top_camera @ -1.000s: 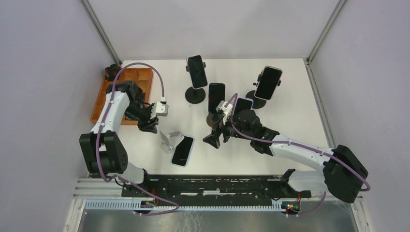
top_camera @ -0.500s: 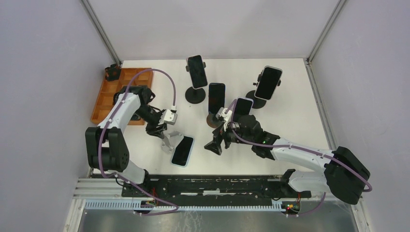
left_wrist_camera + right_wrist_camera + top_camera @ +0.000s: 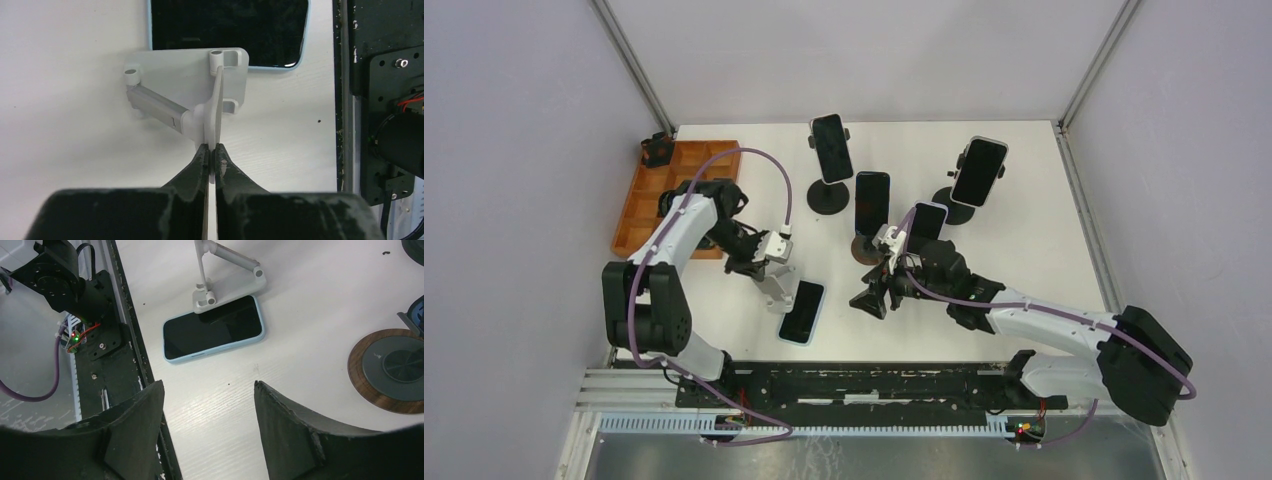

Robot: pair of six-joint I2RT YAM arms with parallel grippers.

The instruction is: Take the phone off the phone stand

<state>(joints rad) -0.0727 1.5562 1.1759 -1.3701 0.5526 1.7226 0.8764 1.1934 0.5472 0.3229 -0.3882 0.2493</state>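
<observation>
**Operator:** Report the phone (image 3: 802, 312).

**Technician:** Dark screen facing up, pale blue case. It lies flat on the surface (image 3: 1024, 240), with 1 long edge against the base plate of the white stand (image 3: 774, 282).

**Operator:** Fingers?

**Technician:** The left fingers (image 3: 200, 162) are clamped on the stand's thin upright plate. The right fingers (image 3: 135, 425) are apart and hold nothing, hovering on the phone's side of the stand.

**Operator:** Surroundings?

**Technician:** The surface is white with a faint grain. An orange tray (image 3: 639, 215) lies left of the stand. 4 upright phones (image 3: 831, 148) sit beyond the stand. Pale grey walls (image 3: 524, 150) enclose 3 sides.
</observation>
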